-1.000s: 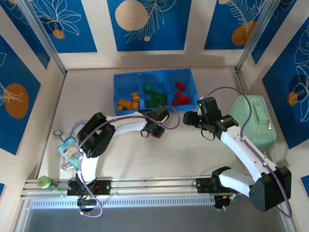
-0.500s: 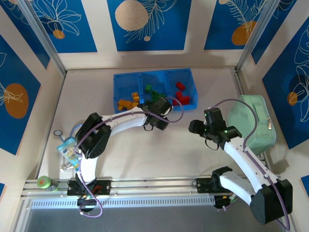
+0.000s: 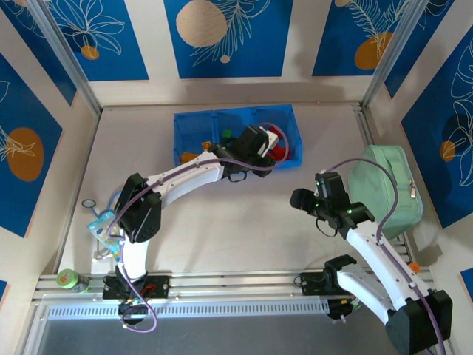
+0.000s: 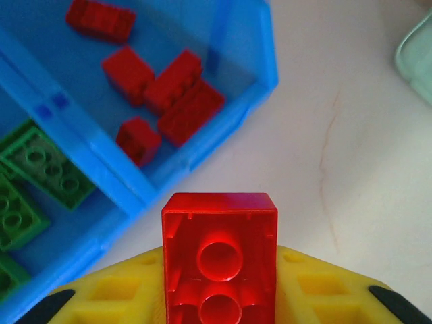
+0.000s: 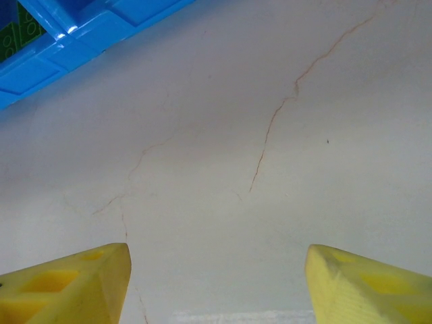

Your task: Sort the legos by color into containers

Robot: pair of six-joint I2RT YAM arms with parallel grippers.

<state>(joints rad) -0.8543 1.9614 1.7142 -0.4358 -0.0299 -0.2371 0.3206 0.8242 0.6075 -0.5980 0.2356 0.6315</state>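
My left gripper is shut on a red lego, its hollow underside facing the camera. In the top view this gripper hovers at the near edge of the blue tray, around the right container. That right container holds several red legos. The middle one holds green legos, and orange legos lie in the left one. My right gripper is open over bare table, its fingers wide apart with nothing between them.
A mint-green zippered pouch lies at the right, close to the right arm. A small packet and a green-lidded jar sit at the near left. The tray's corner shows ahead of the right gripper.
The left gripper has carried the red lego from the table in front of the tray up to its right end. The right arm has drawn back toward the near right.
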